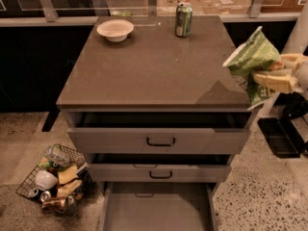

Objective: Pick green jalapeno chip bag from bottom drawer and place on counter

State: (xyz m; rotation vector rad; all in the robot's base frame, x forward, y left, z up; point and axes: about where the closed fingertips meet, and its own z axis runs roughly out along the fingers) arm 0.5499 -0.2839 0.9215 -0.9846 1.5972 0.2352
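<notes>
Grey-brown stone makes up the counter [154,66], and the single camera view looks down on it from the front. At its far edge sit a pale bowl [115,30] and a green soda can [183,19], well apart from each other. The gripper [270,74] reaches in from the right edge of the view, higher than the counter's front right corner. Its cream fingers [275,82] are pinched onto the green jalapeno chip bag [252,57], which is held in the air, crumpled and tilted. The bag seems to hang just past the counter's right edge rather than over it, though the angle leaves that uncertain. Below the counter, the two upper drawers [161,141] with dark handles stand partly open. The bottom drawer [159,208] is pulled out furthest, showing a bare grey floor. A wire basket [53,179] of litter sits on the speckled floor to the left.
</notes>
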